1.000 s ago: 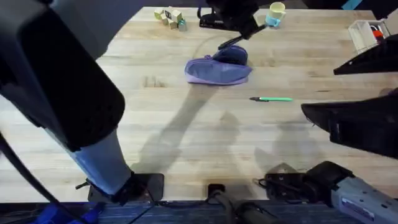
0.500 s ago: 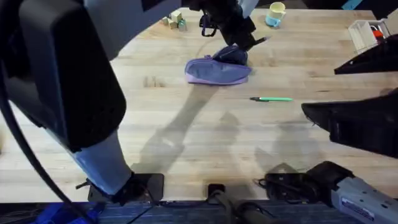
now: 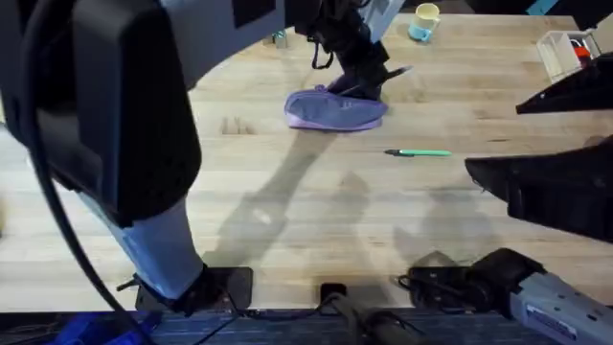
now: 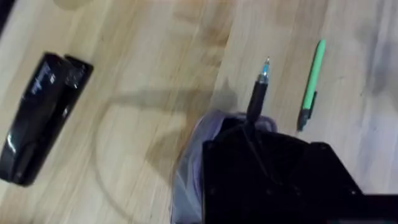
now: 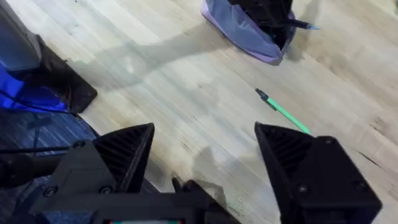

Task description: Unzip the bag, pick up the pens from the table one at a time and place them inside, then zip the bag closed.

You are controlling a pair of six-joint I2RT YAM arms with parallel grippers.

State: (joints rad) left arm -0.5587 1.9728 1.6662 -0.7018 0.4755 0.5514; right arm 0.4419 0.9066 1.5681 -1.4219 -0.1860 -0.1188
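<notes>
The lavender bag (image 3: 330,110) lies at the back middle of the table (image 3: 287,220), its mouth gaping under my left gripper (image 3: 369,75). That gripper is shut on the dark pen (image 4: 257,98), whose tip (image 3: 402,70) sticks out to the right over the bag's upper end. From the right wrist view the bag (image 5: 245,31) shows with the dark pen (image 5: 301,25) above it. A green pen (image 3: 419,152) lies flat on the wood in front and to the right of the bag, also seen as the green pen (image 5: 283,112). Hovering wide open near the table's right edge is my right gripper (image 3: 493,139), nothing between its fingers (image 5: 137,149).
A black stapler (image 4: 40,118) lies beyond the bag. A yellow mug (image 3: 426,19) stands at the back, a white box (image 3: 565,48) with red markers at the back right, small blocks (image 3: 278,36) at the back left. Bare wood spans the table's middle and front.
My left gripper has come down and slightly toward the front onto the bag's upper end with the dark pen, its tip now pointing right. The green pen and right arm stayed still.
</notes>
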